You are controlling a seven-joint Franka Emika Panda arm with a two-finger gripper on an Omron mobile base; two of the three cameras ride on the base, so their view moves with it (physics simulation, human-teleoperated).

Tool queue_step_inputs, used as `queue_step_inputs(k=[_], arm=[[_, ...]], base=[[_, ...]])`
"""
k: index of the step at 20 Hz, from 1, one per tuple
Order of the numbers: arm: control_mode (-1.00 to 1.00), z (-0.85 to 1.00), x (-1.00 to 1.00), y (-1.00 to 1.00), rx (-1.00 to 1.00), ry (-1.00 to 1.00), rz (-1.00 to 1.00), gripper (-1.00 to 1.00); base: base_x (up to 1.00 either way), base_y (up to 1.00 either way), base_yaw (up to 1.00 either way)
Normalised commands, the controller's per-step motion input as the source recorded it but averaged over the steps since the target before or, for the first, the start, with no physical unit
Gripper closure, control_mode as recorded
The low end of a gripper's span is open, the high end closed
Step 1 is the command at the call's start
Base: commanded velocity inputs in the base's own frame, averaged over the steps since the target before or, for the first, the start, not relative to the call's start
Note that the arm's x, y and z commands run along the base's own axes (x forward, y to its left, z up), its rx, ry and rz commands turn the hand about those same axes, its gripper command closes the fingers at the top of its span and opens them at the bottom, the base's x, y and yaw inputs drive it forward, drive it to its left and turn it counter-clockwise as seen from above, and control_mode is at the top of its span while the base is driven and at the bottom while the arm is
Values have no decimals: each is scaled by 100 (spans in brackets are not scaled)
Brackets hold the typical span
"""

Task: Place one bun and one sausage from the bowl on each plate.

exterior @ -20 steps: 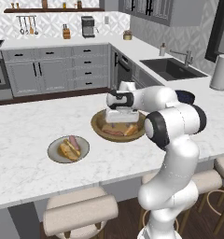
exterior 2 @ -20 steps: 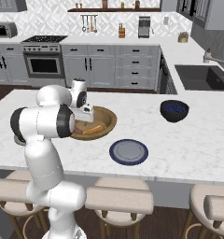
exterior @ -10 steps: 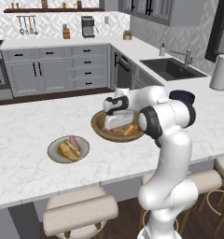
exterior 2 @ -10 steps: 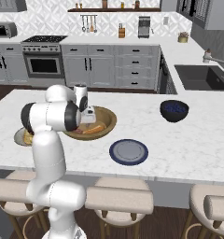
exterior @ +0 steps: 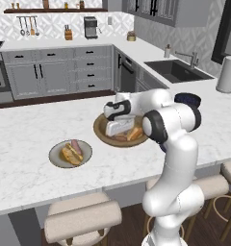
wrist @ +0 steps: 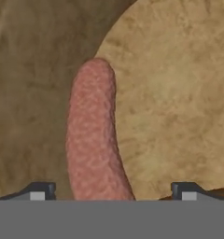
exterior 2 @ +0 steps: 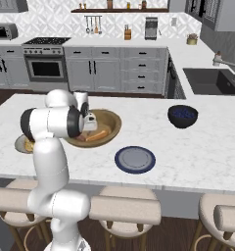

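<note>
Down over the white marble island surface (exterior: 21,125), the left base view shows the arm bent forward with its hand low inside the wide, shallow tan-brown wooden bowl (exterior: 102,129). An orange-brown bun (exterior: 135,133) lies in the bowl just right of the hand. Well to the left on the same surface sits the small round pale beige plate (exterior: 56,153), carrying 1 bun and 1 reddish sausage (exterior: 76,146) side by side. A small dark blue bowl (exterior: 189,98) peeks out behind the arm's elbow.

From the right base view, the wooden bowl (exterior 2: 112,122) sits beside the arm's shoulder, the hand reaching into its left part. The flat dark blue-grey round plate (exterior 2: 134,159) lies bare near the front edge, close to the bowl's right side. The dark blue bowl (exterior 2: 182,115) stands farther right, well apart.

Up close in the hand view, a pinkish-red sausage (wrist: 93,135) runs upward between the 2 dark fingers (wrist: 39,190), which stand spread on either side without touching it. It lies on the pale tan bowl floor, with the brown bowl side (wrist: 30,70) to the left.
</note>
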Motion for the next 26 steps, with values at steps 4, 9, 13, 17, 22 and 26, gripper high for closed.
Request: queue_step_inputs(k=[4, 9, 13, 17, 22, 26], arm=[[-100, -6, -32, 10, 0, 0, 6, -100], [-100, -30, -9, 2, 0, 1, 0, -100], [-100, -98, 0, 0, 0, -1, 0, 100], [-100, -34, 0, 0, 0, 0, 0, 100], [-100, 2, -44, -15, -1, -2, -4, 100], [-100, 75, -51, -38, 0, -18, -18, 100]], base=[[0, 0, 0], [0, 0, 0], [0, 0, 0], [0, 0, 0], [0, 0, 0], [0, 0, 0]])
